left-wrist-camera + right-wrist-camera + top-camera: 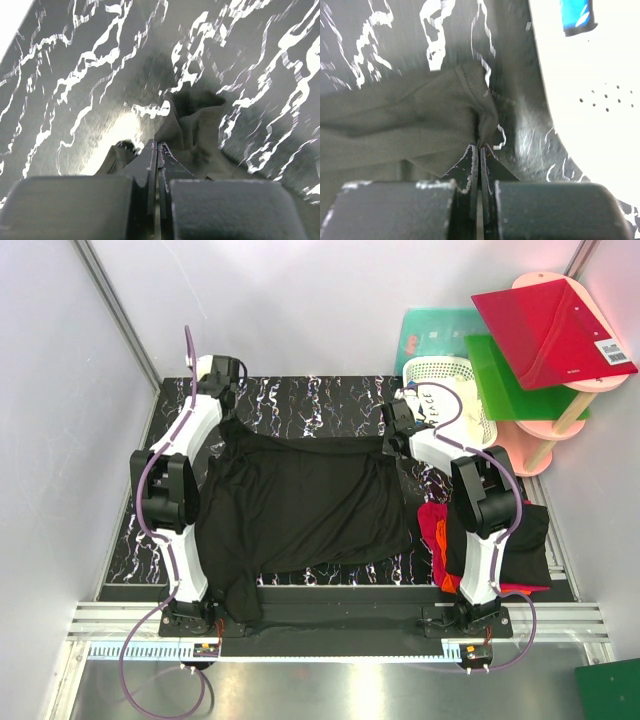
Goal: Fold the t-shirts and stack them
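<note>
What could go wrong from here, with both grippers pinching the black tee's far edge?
1. The right gripper holds only a thin fold at the seam of the black tee; it could slip under tension.
2. The white basket sits close beside that gripper; a swing might knock it.
3. The tee's near-left part bunches against the left arm's base; folding may drag it crooked.

The black t-shirt (300, 505) is soft, matt cloth, creased in folds. The table top (330, 400) is smooth, with a marbled black-and-white print and a slight sheen. The white basket (440, 368) is latticed plastic; the red board (545, 325) looks glossy.
</note>
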You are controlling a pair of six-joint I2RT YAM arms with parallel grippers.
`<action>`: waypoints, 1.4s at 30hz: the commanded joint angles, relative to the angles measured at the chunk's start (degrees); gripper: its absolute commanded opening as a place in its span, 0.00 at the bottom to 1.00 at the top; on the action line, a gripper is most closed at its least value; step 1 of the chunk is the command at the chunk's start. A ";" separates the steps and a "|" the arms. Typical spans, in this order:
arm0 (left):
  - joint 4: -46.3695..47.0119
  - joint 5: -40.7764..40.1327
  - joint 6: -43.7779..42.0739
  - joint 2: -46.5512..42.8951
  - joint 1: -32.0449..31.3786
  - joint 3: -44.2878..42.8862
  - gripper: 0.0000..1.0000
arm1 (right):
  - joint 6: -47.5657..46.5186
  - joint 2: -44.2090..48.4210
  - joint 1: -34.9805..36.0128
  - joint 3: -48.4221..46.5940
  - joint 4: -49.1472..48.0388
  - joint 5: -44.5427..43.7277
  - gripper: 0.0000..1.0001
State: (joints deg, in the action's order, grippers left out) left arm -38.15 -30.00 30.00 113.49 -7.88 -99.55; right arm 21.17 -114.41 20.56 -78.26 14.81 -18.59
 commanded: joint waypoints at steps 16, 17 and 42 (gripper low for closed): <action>7.81 -4.62 -1.78 -15.93 -0.38 4.89 0.00 | -6.66 10.79 -0.25 0.13 -18.41 -3.64 0.00; 8.61 -4.63 -2.92 -15.32 -0.30 4.45 0.00 | -6.84 10.44 -0.17 -1.01 -16.76 -3.56 0.00; -2.37 -0.49 -2.60 -5.64 -0.38 -3.57 0.00 | -5.53 8.76 -0.17 -0.76 -10.07 -2.51 0.00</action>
State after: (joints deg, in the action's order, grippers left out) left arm -40.29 -27.46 22.22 117.84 -8.29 -111.31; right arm 14.26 -111.53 20.56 -81.03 2.74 -21.43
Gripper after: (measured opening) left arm 0.007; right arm 0.014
